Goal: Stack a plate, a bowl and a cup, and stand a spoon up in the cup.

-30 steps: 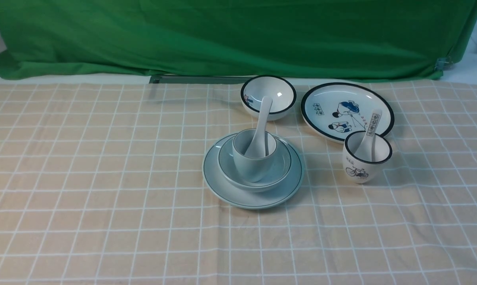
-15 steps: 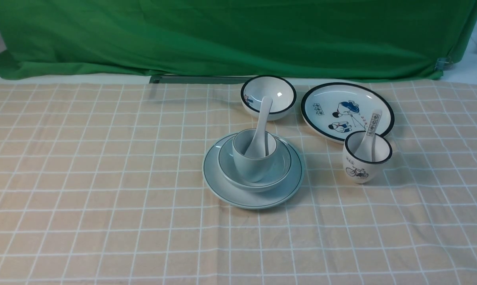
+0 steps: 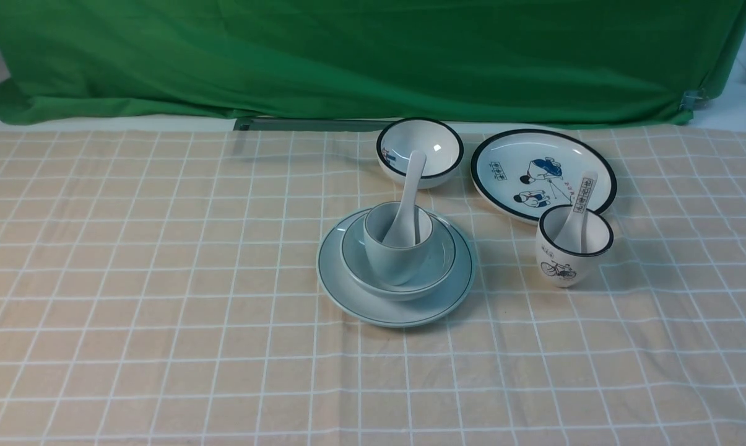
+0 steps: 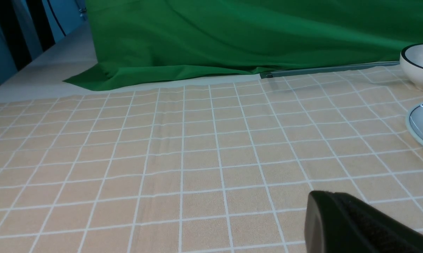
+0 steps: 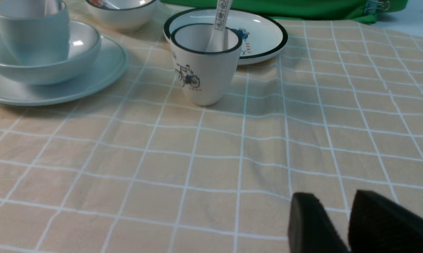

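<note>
The pale blue-grey plate (image 3: 373,310) lies mid-table with the shallow bowl (image 3: 439,259) on it. In the bowl stands the cup (image 3: 395,260), and the plain spoon (image 3: 412,179) stands in the cup, its handle leaning up and back. The same stack shows in the right wrist view: plate (image 5: 95,79), bowl (image 5: 50,72), cup (image 5: 32,38). My right gripper (image 5: 334,202) hovers low over bare cloth on the near side of the stack, open with nothing between its fingers. My left gripper (image 4: 323,196) is shut and empty, far to the left of the plate's edge (image 4: 422,130).
A white black-rimmed bowl (image 3: 420,150) and a cartoon plate (image 3: 543,173) sit behind the stack. To the right stands a bicycle-print cup (image 3: 572,246) holding a printed spoon (image 3: 580,198). A green cloth (image 3: 360,56) hangs along the back.
</note>
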Robot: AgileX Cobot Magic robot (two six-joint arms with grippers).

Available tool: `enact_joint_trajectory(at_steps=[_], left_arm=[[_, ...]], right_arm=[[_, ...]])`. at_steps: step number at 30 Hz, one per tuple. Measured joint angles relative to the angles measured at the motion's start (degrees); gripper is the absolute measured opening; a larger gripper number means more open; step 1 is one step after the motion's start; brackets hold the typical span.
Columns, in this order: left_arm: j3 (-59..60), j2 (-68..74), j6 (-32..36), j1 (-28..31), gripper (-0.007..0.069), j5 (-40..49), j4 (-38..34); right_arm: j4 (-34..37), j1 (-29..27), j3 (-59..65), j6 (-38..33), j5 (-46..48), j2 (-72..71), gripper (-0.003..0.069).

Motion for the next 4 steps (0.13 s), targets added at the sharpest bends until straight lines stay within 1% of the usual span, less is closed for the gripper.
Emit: enact_joint_trajectory(at_steps=[4], left_arm=[[0.0,0.0,0.0,0.0,0.0006,0.0,0.0]], right_arm=[[0.0,0.0,0.0,0.0,0.0,0.0,0.0230]])
